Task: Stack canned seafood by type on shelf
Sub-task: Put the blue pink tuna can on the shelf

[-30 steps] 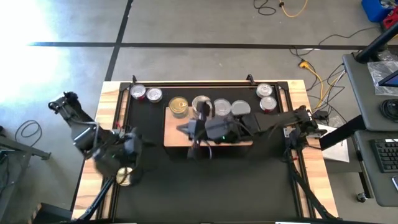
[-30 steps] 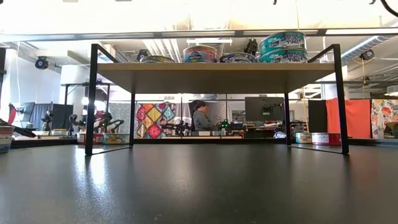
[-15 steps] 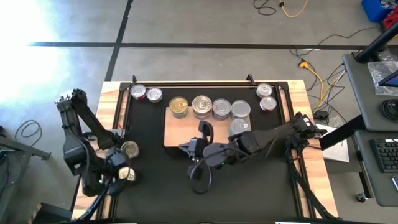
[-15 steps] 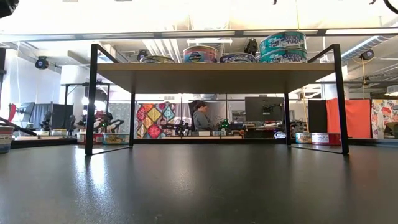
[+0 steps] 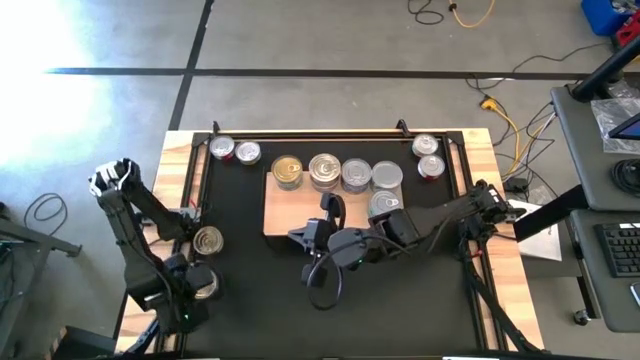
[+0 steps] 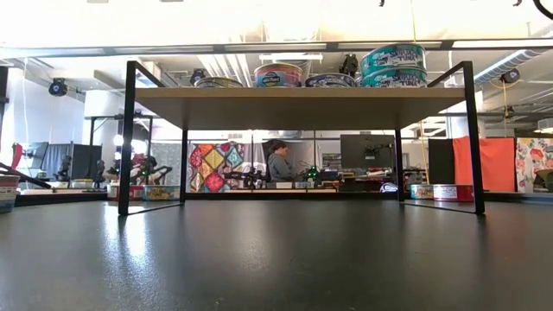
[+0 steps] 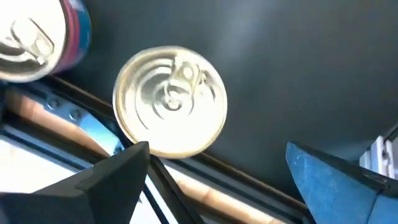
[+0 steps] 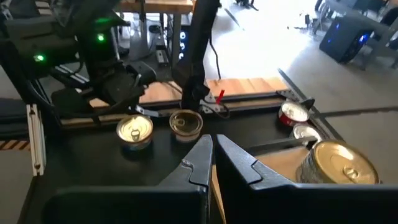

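Note:
The shelf is a pale wood board on black legs and carries several tins; the low view shows them on its top. Two tins lie on the black mat near its left edge: one farther off, and a gold-lidded one by the mat's rail. My left gripper hangs open and points down just above that gold tin, which lies off to one side of the gap between the fingers. My right gripper is shut and empty, held level in front of the shelf's near edge.
Two tins sit at the mat's far left corner and two more at the far right. A metal rail and the wooden table rim run beside the gold tin. The right arm reaches across the shelf's right end.
My left gripper has gone down and toward the near edge, from beside the farther tin to above the gold tin, turning until it points straight down. My right gripper has drawn back from over the shelf toward the near edge.

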